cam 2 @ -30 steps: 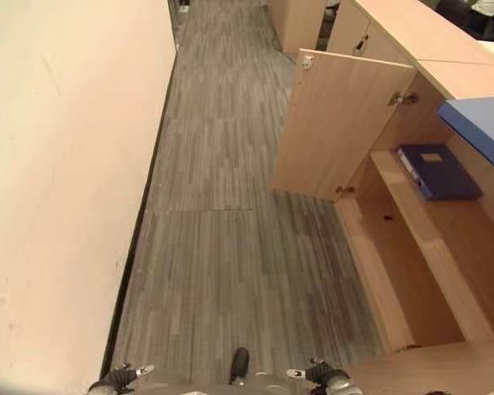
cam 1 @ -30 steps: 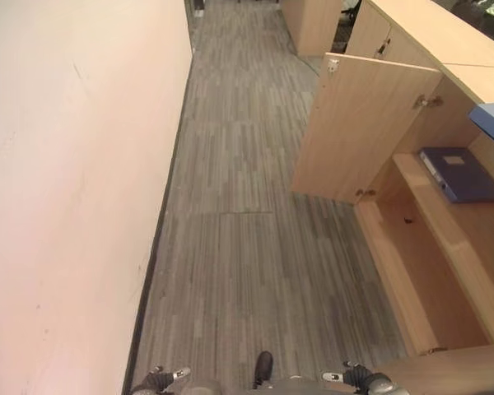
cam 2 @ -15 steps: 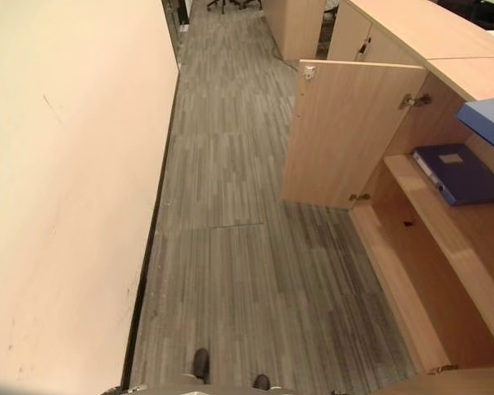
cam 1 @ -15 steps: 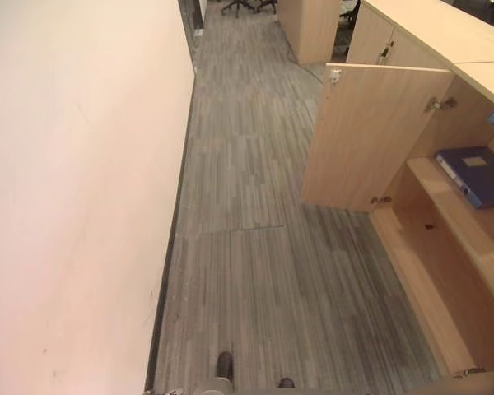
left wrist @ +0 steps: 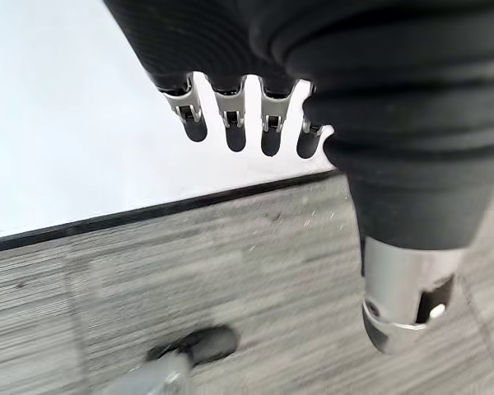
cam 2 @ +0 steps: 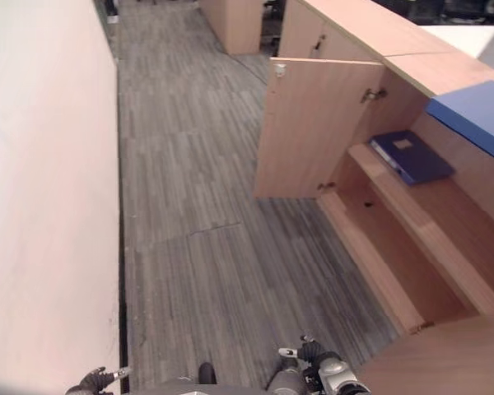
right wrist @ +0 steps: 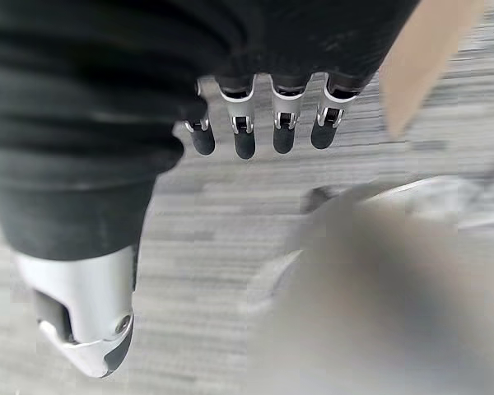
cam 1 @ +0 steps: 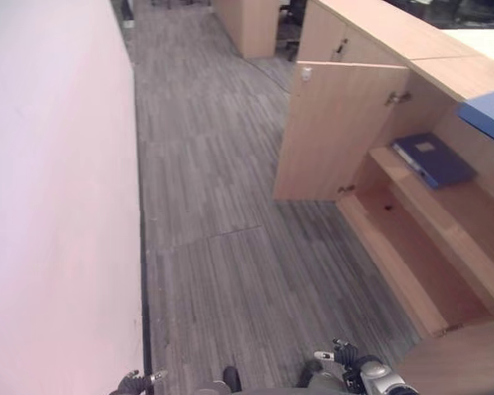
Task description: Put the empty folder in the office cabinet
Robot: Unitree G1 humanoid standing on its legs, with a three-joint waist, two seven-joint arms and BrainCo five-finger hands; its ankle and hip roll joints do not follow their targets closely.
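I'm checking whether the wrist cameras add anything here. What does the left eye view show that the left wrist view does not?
Left eye view alone: the open office cabinet with its door swung out, a dark blue folder lying flat on the upper shelf, and a lighter blue folder on the cabinet top.

Left wrist view alone: the left hand from close up, its fingers straight and relaxed, holding nothing.

Both: the grey striped floor and the pale wall with its dark base strip.
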